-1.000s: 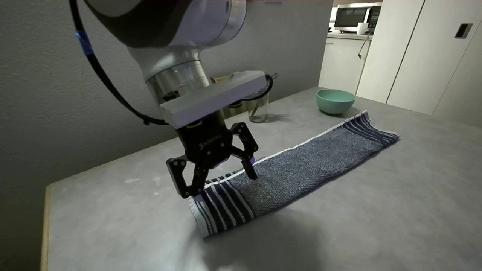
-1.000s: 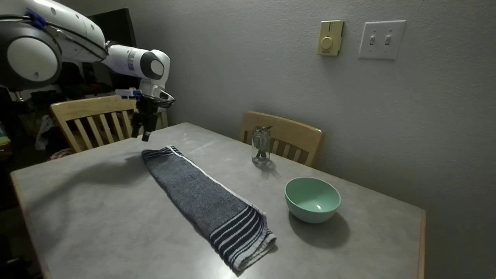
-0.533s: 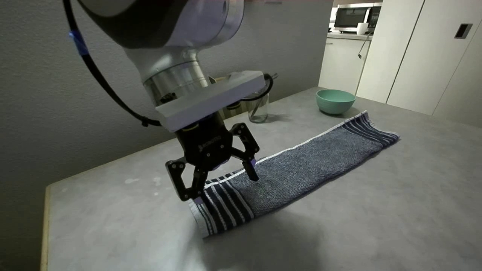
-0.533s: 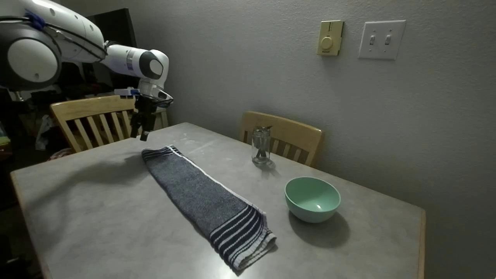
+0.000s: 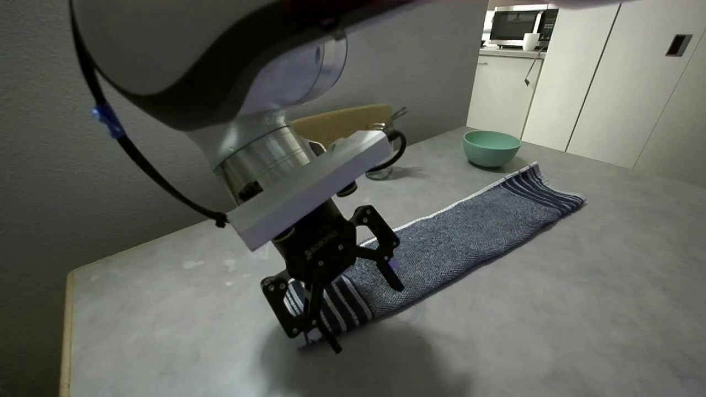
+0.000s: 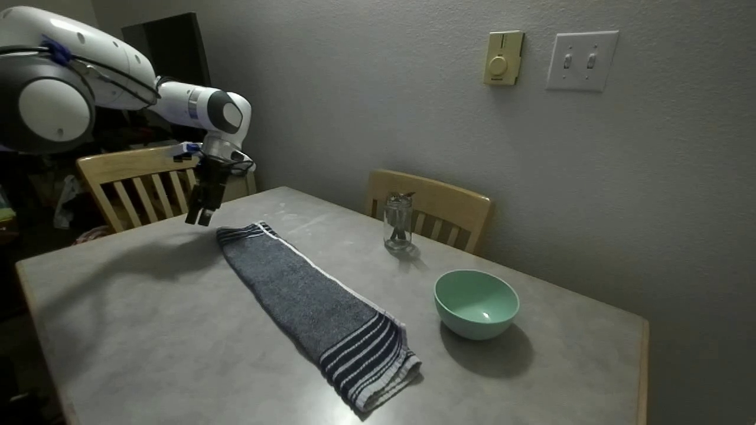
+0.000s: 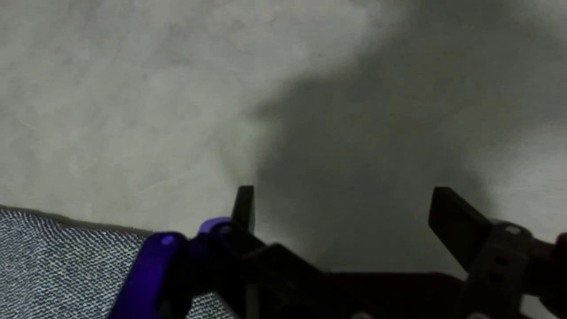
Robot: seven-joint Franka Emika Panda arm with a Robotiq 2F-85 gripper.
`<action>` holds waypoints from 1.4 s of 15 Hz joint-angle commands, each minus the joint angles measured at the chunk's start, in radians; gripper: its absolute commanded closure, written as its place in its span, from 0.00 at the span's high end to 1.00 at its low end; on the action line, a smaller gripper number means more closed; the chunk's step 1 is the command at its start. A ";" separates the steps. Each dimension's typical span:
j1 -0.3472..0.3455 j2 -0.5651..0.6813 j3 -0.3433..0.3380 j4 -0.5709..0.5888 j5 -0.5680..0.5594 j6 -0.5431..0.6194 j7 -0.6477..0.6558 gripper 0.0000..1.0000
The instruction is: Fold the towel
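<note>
— Entries from the left edge, please.

— In an exterior view: white and dark-grey jointed robot arm, upper left. Pale wooden slat-backed chair, left, below the arm. Grey-topped, wood-edged table, across the lower frame.

— Next entry?

— Black two-fingered gripper, left of centre, tilted, over the table.

— Condition?

— Fingers spread wide, table visible between them in the wrist view. Contact with the table: none.

— Following entry?

— Long, narrow, dark grey-blue cloth towel, white stripes at both ends, white line along a long side. Lying on the table, from left of centre to bottom centre; far end near the gripper. Lower left in the wrist view.

— Remainder, rightward?

— Clear glass jar, upright, just right of centre, slender dark utensils inside. Pale wooden chair back, behind the jar. Round mint-green bowl, lower right, on the table. Yellowish box with round dial, upper right. White double-switch plate, to its right.
</note>
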 commanded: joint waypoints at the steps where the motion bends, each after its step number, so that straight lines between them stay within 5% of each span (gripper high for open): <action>1: 0.022 0.074 -0.025 0.113 -0.007 -0.082 0.026 1.00; 9: 0.023 0.165 -0.055 0.315 -0.021 -0.031 0.077 1.00; 12: 0.022 0.176 -0.050 0.341 -0.007 -0.076 0.093 1.00; 13: 0.021 0.135 -0.049 0.271 -0.007 -0.039 0.093 1.00; 16: 0.047 0.191 -0.084 0.361 -0.049 -0.021 0.104 1.00; 21: 0.100 0.180 -0.166 0.287 -0.153 0.218 0.218 1.00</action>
